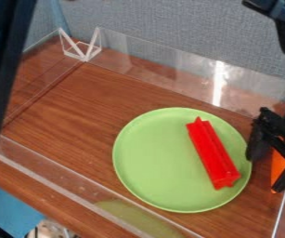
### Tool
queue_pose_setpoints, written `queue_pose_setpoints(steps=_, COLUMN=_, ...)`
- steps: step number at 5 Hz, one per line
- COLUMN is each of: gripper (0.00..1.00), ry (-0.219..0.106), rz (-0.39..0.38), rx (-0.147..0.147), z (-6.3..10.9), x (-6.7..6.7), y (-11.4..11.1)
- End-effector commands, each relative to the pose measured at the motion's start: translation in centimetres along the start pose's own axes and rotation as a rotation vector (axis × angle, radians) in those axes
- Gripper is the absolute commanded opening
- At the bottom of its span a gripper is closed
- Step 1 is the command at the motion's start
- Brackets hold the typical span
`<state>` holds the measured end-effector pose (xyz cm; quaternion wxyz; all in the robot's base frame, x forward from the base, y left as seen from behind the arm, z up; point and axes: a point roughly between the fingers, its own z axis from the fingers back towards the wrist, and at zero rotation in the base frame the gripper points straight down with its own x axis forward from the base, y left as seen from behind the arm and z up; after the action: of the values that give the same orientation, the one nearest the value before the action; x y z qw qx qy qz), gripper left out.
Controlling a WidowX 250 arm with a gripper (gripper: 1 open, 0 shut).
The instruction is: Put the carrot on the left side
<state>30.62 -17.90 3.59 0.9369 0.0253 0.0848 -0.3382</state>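
The orange carrot lies on the wooden table at the far right, just past the rim of the green plate. Only a strip of it shows between the black fingers. My gripper points straight down over the carrot and is open, with one finger on its plate side and the other towards the right edge of the view. Whether the fingers touch the carrot I cannot tell.
A long red ridged bar lies on the right half of the green plate. Clear plastic walls border the table at the back and front. A small clear plastic corner piece sits in the back left corner.
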Motion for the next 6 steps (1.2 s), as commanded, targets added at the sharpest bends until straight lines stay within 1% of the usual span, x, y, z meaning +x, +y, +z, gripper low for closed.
queue_pose_setpoints(steps=1, gripper=1.00, ry=-0.043, rz=-0.021, rx=0.010, z=0.8, x=1.0, y=-1.1)
queue_pose_setpoints(steps=2, gripper=1.00, ry=-0.030, rz=-0.019, rx=0.012, z=0.4, x=1.4, y=-1.0)
queue_pose_setpoints(steps=3, gripper=0.00, ry=-0.031, rz=0.014, rx=0.005, z=-0.2, x=2.0, y=-0.5)
queue_pose_setpoints(steps=4, gripper=0.00, ry=-0.037, rz=0.044, rx=0.000, z=-0.1, x=2.5, y=0.0)
queue_pose_setpoints(steps=6, gripper=0.00, ry=-0.081, rz=0.134, rx=0.000, z=3.7, x=1.7, y=1.1)
